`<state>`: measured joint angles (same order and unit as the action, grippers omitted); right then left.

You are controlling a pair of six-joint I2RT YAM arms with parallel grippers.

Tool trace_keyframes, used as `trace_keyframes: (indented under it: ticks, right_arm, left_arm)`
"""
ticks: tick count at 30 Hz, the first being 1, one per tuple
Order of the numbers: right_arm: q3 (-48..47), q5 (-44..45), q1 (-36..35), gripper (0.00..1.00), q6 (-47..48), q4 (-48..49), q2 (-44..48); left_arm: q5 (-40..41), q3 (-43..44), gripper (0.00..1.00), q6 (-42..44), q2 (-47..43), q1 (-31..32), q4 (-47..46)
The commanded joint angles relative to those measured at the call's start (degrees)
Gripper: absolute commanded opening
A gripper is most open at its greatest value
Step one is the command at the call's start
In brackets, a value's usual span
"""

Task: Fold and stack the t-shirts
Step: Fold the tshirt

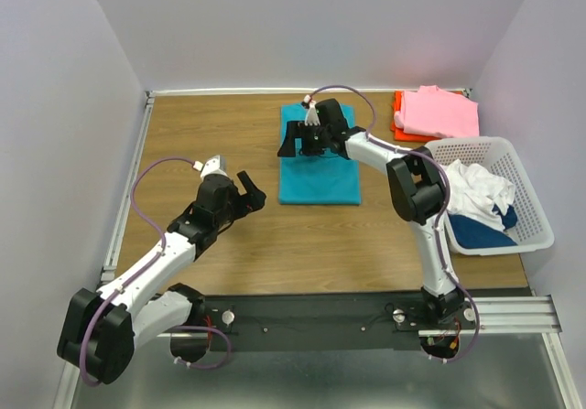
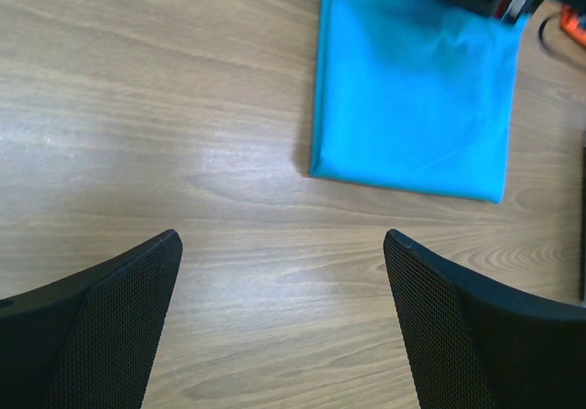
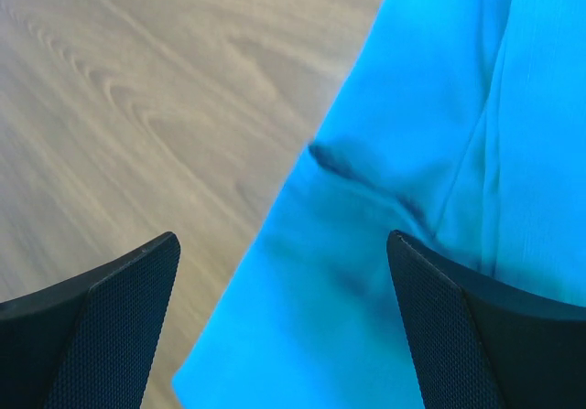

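Only the top view takes in the whole wooden table [image 1: 211, 134]. A teal t-shirt [image 1: 319, 176] of soft plain cloth, folded into a rectangle, lies flat at the middle of the table towards the far side. At the far right corner a pink t-shirt [image 1: 438, 112] lies folded on an orange-red t-shirt [image 1: 399, 127]. Nearer on the right stands a white plastic lattice basket [image 1: 531, 209], and in it a crumpled white t-shirt [image 1: 476, 185] lies over a dark blue t-shirt [image 1: 476, 232].

The left wrist view shows the near end of the teal t-shirt [image 2: 412, 98] with straight edges and square corners, and bare wood between it and the camera's own fingers [image 2: 110, 327]. The right wrist view shows, close up, soft creases and a fold line running along the teal t-shirt [image 3: 412, 199], detail the other views do not give.

The right gripper [image 1: 300, 144] is over the far left part of the teal t-shirt, jaws spread wide with nothing between them. One finger [image 3: 101, 327] is above wood and the other above cloth; whether the tips touch the cloth I cannot tell. The left gripper [image 1: 252, 191] is over bare table, left of and nearer than the teal t-shirt and apart from it, spread just as wide and empty.
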<state>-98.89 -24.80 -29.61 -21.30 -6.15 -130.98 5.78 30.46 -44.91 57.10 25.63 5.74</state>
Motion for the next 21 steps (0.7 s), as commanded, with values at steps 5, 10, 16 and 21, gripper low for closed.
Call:
trace_keyframes:
  ticks: [5, 10, 16, 21]
  right_arm:
    - [-8.78, 5.63, 0.07, 1.00, -1.46, 0.88, -2.54]
    - [0.26, 12.48, 0.60, 1.00, -4.27, 0.88, 7.73]
    - [23.63, 20.58, 5.59, 1.00, -11.29, 0.88, 27.60]
    - [39.19, 25.75, 8.33, 1.00, -12.89, 1.05, 40.26]
  left_arm:
    - [-0.15, -1.19, 0.98, -0.19, 0.29, 0.30, -1.43]
    - [-2.26, 0.04, 0.98, 0.61, 3.53, 0.30, -5.20]
    - [-7.61, 3.20, 0.98, 1.66, 11.97, 0.56, -10.64]
    - [-9.30, 6.27, 0.98, 2.54, 20.05, 0.83, -14.26]
